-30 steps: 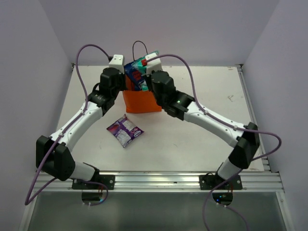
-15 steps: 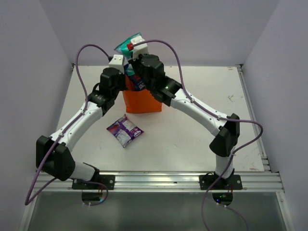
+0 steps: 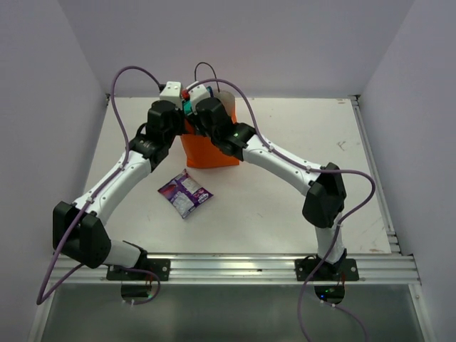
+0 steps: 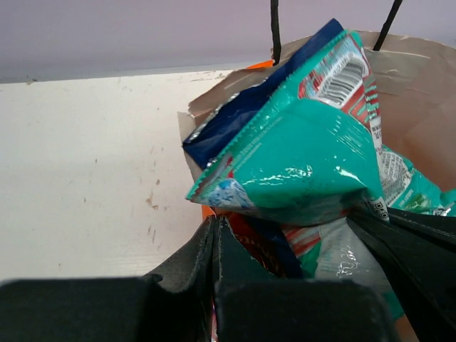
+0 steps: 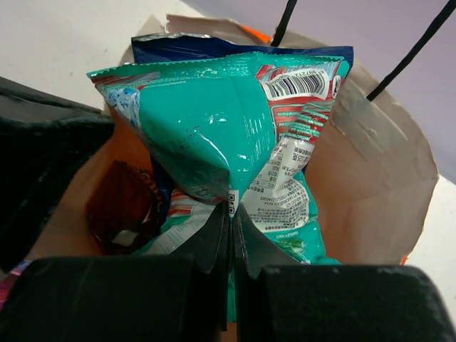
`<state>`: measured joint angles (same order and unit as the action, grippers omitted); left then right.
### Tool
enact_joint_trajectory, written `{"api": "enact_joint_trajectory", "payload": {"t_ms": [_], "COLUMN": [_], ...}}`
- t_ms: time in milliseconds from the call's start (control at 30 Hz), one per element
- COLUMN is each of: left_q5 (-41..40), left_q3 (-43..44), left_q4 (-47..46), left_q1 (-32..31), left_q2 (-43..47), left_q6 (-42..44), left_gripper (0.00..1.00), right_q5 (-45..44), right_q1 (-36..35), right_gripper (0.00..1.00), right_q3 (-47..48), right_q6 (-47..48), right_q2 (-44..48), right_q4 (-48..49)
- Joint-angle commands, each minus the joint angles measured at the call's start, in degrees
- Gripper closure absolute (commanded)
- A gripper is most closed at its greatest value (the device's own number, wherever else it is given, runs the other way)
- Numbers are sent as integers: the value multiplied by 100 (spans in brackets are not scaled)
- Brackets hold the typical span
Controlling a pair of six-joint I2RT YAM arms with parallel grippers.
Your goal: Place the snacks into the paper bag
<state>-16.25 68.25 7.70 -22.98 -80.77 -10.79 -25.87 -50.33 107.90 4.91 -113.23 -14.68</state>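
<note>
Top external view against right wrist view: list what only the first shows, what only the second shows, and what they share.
Only top external: the small purple pack lying on the table outside the paper bag, and both arms whole. Only right wrist: the teal pack's barcode, the dark blue bag behind it, a dark red packet lower inside. Both: the teal pack pinched by the right fingers over the bag's mouth, the orange paper bag and its thin dark handles.

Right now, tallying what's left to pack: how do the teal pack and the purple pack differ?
The teal pack is pinched by the right end effector; the purple pack is untouched. The teal pack stands upright in the open paper bag; the purple pack lies flat on the table in front of it. Both are crinkly packets.
</note>
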Motion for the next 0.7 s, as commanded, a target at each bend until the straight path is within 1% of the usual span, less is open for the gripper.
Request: {"api": "enact_joint_trajectory", "payload": {"t_ms": [0, 33, 67, 100, 133, 167, 200, 267, 333, 400, 467, 500, 567, 600, 667], "left_q5": [34, 34, 52, 43, 43, 34, 26, 8, 8, 8, -1, -1, -10, -10, -10], "left_q3": [-22, -22, -22, -13, -22, -22, -22, -22, -31, -31, -31, -31, -22, -13, -5], "left_q4": [-76, -67, -76, -67, -67, -67, -59, -50, -67, -67, -67, -67, -76, -76, -76], "left_q1": [-31, -40, -31, -31, -31, -31, -31, -31, -31, -31, -31, -31, -31, -31, -31], "left_q2": [193, 185, 193, 211, 211, 220, 229, 229, 220, 211, 194, 185, 158, 150, 115], "left_q6": [121, 129, 121, 129, 129, 129, 129, 138, 138, 147, 147, 138, 138, 147, 138], "left_gripper": [100, 100, 100, 100, 100, 100, 100, 100, 100, 100, 100, 100, 100, 100, 100], "right_q5": [-67, -76, -111, -129, -146, -138, -138, -216, -314, -322, -288, -183, 28, 299, 520], "right_q1": [32, 49, 58, 67, 67, 67, 67, 67, 49, 23, -73, -126, -301, -372, -582], "right_gripper": [100, 98, 91, 80, 57, 42, 32, 31, 30, 29, 28, 28, 28, 28, 28], "right_q3": [502, 591, 662, 689, 628, 558, 400, 268, -74, -486, -760, -1066, -1471, -1934, -2429], "right_q6": [-69, -69, -69, -69, -69, -51, -34, 1, 106, 125, 142, 151, 72, 11, -296], "right_q2": [-129, -173, -234, -209, -156, 1, 116, 353, 897, 1589, 2075, 2529, 2910, 3242, 3464], "right_q4": [-755, -886, -1053, -1090, -1046, -889, -783, -494, -65, 201, 430, 491, 580, 606, 659]}}
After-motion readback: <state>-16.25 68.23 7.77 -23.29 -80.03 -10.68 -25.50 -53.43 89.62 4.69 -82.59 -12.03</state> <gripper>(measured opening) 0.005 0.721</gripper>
